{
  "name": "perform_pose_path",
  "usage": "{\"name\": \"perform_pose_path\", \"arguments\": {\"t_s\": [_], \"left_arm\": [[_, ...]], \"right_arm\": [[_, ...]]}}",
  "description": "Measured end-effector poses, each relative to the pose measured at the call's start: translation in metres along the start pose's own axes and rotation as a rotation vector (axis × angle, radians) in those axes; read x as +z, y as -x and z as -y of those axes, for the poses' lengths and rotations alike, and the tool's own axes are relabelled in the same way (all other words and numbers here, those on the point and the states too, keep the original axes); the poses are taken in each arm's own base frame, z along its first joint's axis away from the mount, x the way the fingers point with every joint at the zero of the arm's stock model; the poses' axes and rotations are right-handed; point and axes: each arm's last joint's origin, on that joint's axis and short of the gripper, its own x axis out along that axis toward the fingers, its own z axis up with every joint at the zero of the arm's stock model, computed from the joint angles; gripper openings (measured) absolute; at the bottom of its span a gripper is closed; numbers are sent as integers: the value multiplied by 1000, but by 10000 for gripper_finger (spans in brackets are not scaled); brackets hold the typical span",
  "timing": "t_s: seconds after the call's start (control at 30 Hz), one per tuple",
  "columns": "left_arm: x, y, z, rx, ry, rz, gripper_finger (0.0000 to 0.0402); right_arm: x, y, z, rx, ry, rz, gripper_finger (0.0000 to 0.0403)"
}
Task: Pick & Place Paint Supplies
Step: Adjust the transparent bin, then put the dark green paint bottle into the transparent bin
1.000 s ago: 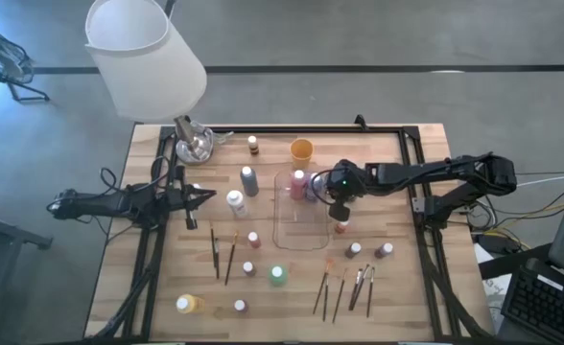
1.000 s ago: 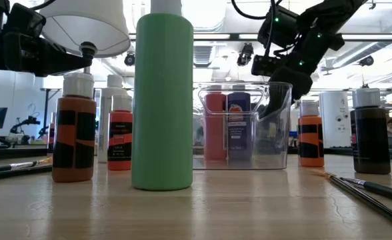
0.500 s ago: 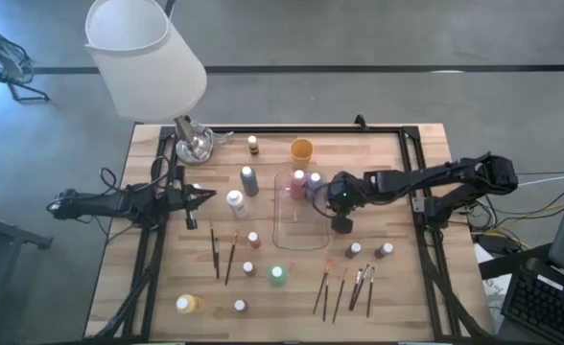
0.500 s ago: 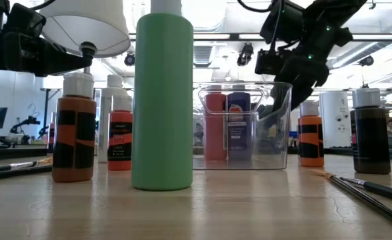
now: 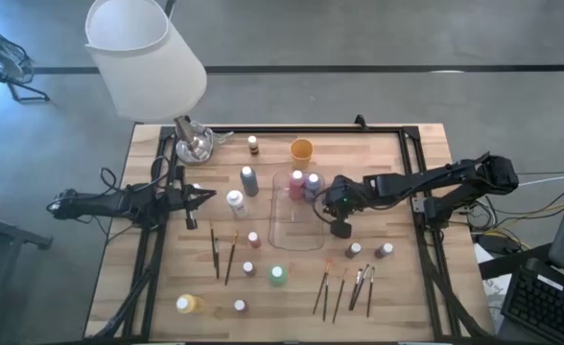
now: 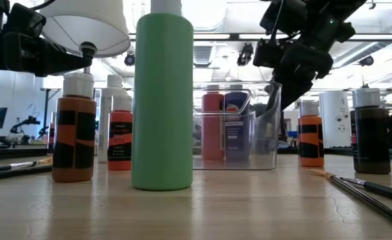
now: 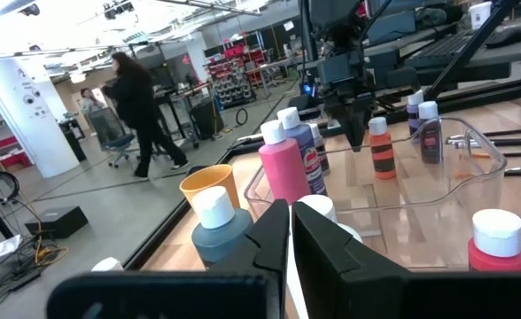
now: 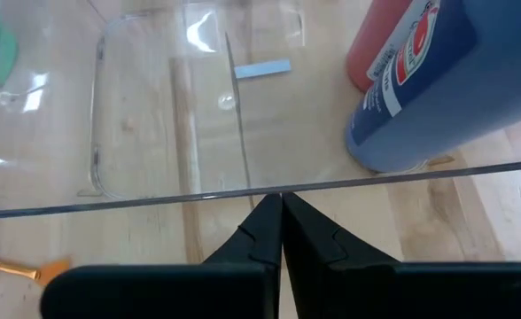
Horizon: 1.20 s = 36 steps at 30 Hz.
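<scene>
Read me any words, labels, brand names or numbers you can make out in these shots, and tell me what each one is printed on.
No text can be read.
Blue bottle in the clear tray: red and white label, print too blurred.
Orange bottles on the table: black labels, no legible wording.
Pink bottle: no lettering visible.
Green bottle: plain side, no label showing.

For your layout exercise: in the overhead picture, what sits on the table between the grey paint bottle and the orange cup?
Nothing: in the high view, bare wood separates the grey paint bottle from the orange cup.
</scene>
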Motion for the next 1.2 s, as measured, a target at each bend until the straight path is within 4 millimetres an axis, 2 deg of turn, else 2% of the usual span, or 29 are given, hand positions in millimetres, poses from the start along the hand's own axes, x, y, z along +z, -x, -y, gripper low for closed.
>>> {"name": "perform_pose_path", "arguments": {"t_s": [0.3,0.4,0.6,0.73,0.9,1.1,1.2], "left_arm": [[0,0,0,0,0,0,23],[0,0,0,0,0,0,23],[0,0,0,0,0,0,23],[0,0,0,0,0,0,23],[0,0,0,0,0,0,23],[0,0,0,0,0,0,23],[0,0,0,1,-13,5,23]], "right_arm": [[-1,0,2,-29,22,-4,8],[3,7,6,-79,30,-20,8],[16,42,16,-145,32,-57,8],[17,76,25,-164,23,26,8],[1,110,29,-25,-1,139,8],[-21,135,25,131,-40,215,8],[-31,146,24,142,-44,230,8]]}}
